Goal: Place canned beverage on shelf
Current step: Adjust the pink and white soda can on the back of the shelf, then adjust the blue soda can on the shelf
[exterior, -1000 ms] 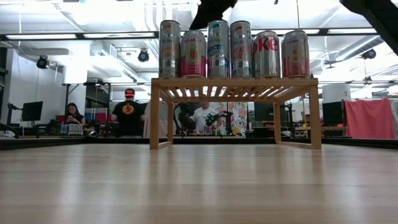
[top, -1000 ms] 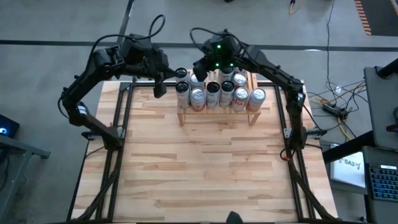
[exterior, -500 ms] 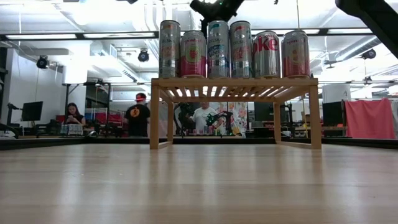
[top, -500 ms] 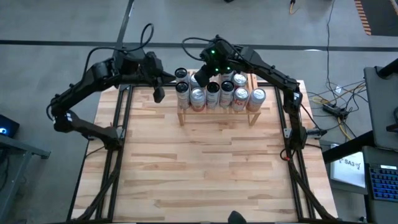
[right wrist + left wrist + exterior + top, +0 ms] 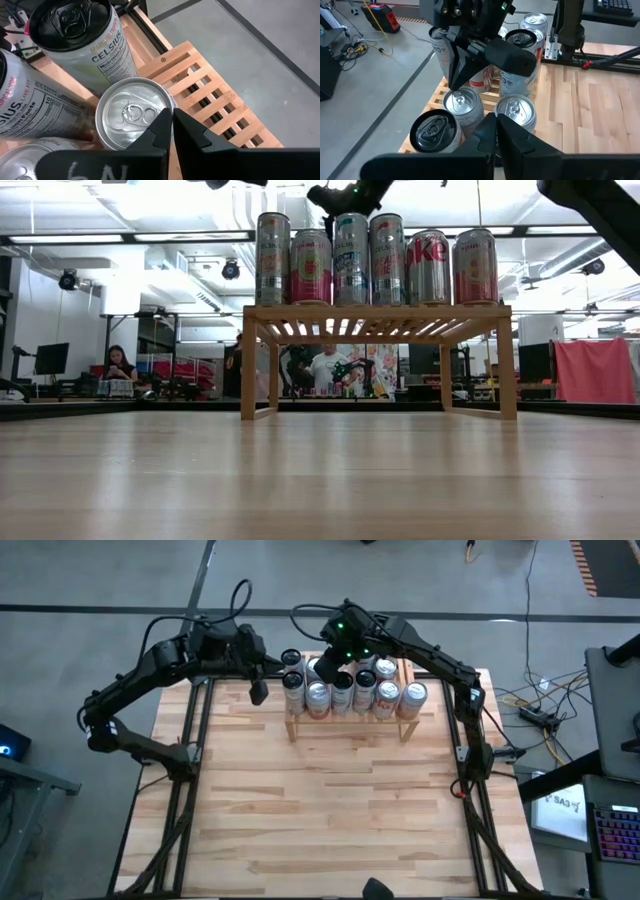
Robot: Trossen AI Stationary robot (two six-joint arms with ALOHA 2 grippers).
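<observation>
Cans (image 5: 352, 690) fill your shelf (image 5: 407, 723), which sits at the far edge of the worktop (image 5: 320, 810); in the low view six of them (image 5: 375, 260) stand upright in a row along the slatted top (image 5: 378, 310).

Your right hand (image 5: 322, 660) hangs over the far left part of the shelf, above the cans. Its fingers (image 5: 170, 131) are clenched tip to tip with nothing between them, and they point down over a silver can top (image 5: 131, 116) that stands beside a Celsius can (image 5: 82, 37) on the slats (image 5: 210, 95).

Your left hand (image 5: 257, 690) is off the shelf's left end, over the worktop's far left corner. It too is pinched shut and empty; its fingers (image 5: 507, 137) aim along the shelf at a black-topped can (image 5: 436, 131) and two silver tops (image 5: 462, 104) nearest it. The right hand shows there too (image 5: 470, 60), just above those cans.

People (image 5: 325, 370) are in the room beyond the worktop.
</observation>
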